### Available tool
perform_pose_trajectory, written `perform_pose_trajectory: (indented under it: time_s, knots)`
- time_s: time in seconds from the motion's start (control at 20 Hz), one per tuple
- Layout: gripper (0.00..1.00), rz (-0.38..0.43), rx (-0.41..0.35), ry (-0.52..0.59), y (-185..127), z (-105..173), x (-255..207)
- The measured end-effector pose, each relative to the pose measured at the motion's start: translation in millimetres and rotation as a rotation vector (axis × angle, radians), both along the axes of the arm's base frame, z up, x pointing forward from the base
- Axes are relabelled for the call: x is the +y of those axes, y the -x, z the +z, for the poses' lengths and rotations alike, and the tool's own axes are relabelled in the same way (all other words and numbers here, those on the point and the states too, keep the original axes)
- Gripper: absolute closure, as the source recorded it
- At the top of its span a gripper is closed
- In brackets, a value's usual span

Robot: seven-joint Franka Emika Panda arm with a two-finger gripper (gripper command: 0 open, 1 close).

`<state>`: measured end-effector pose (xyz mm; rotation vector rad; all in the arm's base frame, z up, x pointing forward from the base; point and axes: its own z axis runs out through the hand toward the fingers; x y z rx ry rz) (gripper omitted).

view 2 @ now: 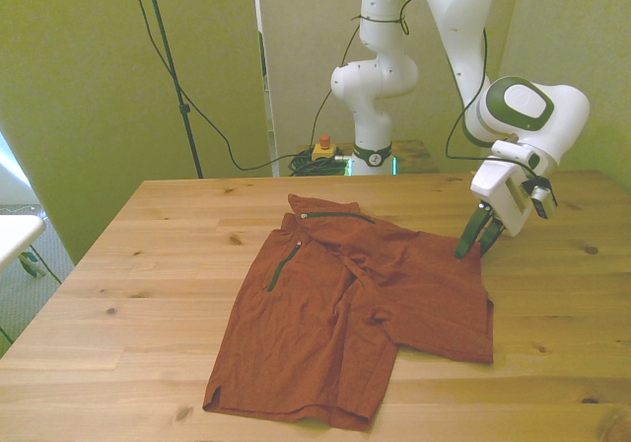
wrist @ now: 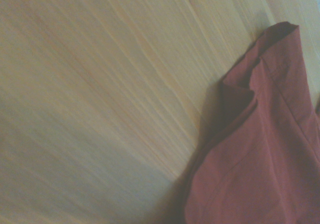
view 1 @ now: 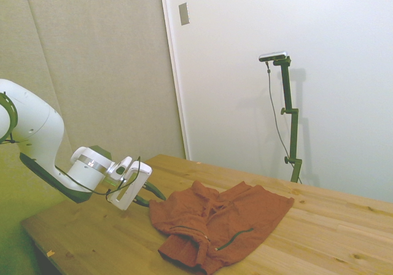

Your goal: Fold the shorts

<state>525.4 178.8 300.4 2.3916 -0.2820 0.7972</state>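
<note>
The rust-orange shorts [view 2: 345, 314] lay spread on the wooden table [view 2: 128, 294], their dark zipper pockets [view 2: 284, 264] toward the front view's left. At the front view's right, the gripper [view 2: 477, 240] hung tilted at the fabric's edge, fingers slightly apart, clasping nothing.

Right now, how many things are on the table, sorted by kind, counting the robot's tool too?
Garments: 1, the shorts, rust-orange, lying partly rumpled on the table.
Robot tools: 1, the tool, at the shorts' edge on the front view's right.
Total: 2.
</note>
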Motion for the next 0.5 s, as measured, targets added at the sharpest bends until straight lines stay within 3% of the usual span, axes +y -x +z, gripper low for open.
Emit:
perform_pose_trajectory:
  time_s: [0.5]
  knots:
    - [1.00,0.008,-0.018,-0.038,-0.2,-8.6,5.0]
